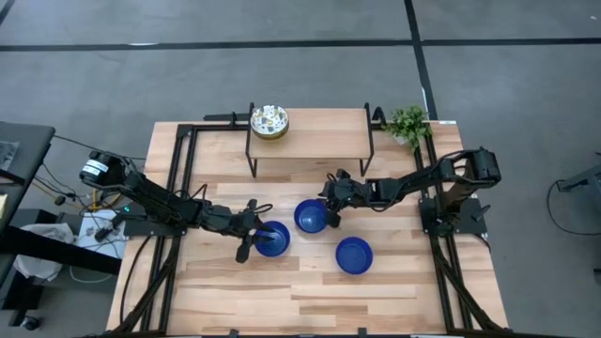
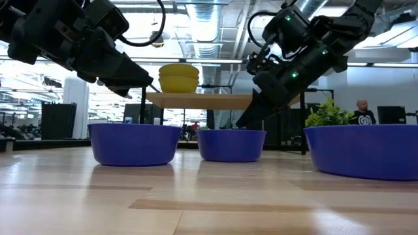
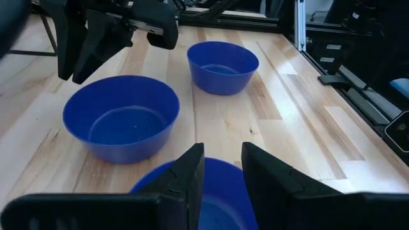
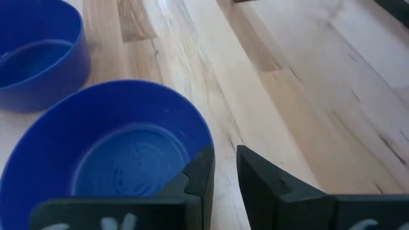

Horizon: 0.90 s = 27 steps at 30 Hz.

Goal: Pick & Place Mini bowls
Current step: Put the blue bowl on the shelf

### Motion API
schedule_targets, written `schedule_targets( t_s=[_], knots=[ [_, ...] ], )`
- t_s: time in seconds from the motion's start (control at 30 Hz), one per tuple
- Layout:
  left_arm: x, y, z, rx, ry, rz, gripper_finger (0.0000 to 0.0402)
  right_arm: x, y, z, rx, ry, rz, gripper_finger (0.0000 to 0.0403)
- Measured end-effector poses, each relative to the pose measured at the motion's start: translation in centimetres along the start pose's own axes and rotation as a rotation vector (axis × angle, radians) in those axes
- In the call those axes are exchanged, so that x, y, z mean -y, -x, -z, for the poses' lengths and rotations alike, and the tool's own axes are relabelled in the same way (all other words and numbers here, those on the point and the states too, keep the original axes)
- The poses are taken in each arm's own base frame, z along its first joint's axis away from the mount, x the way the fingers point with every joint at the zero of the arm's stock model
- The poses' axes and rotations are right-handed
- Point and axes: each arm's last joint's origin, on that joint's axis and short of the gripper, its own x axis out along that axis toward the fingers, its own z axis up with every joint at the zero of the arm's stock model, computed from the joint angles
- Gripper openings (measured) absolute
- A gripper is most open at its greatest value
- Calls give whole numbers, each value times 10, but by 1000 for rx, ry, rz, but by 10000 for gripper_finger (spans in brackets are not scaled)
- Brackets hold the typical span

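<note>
Three blue mini bowls stand upright on the wooden table: a left one (image 1: 272, 238), a middle one (image 1: 311, 216) and a right one (image 1: 354, 254) nearest the front edge. My left gripper (image 3: 222, 167) hovers nearly closed above the left bowl (image 3: 211, 191), with its fingers clear of the rim in the low view (image 2: 153, 85). My right gripper (image 4: 225, 171) slants down, open by a narrow gap, at the middle bowl's (image 4: 108, 153) right rim. One finger is over the rim and the other is outside the bowl. A speckled bowl (image 1: 269, 121) rests on the raised shelf (image 1: 319, 127). My right gripper has one finger (image 4: 199, 176) at the rim (image 4: 206, 137) of the middle bowl, coming slanting down from the table's right side. Bare table shows in the gap between its fingers. I cannot tell whether the finger touches the rim.
The shelf stands on thin black legs at the back middle, with a small green plant (image 1: 408, 123) to its right. Black frame rails (image 1: 174, 188) run along both table sides. Bare wood lies in front of the bowls.
</note>
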Motion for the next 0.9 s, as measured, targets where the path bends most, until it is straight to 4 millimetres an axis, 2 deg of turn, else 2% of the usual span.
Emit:
schedule_targets(
  t_s=[0.17,0.37,0.67,0.9],
  knots=[
    [0,0,0,0,0,0,104,0,0,0,-3,0,-4,59],
    [0,0,0,-1,0,0,104,-3,0,1,-16,1,-102,59],
    [0,0,0,-2,0,0,104,0,0,2,-25,-4,-92,59],
    [0,0,0,-2,0,0,104,4,-1,9,-100,-1,-78,59]
  ],
)
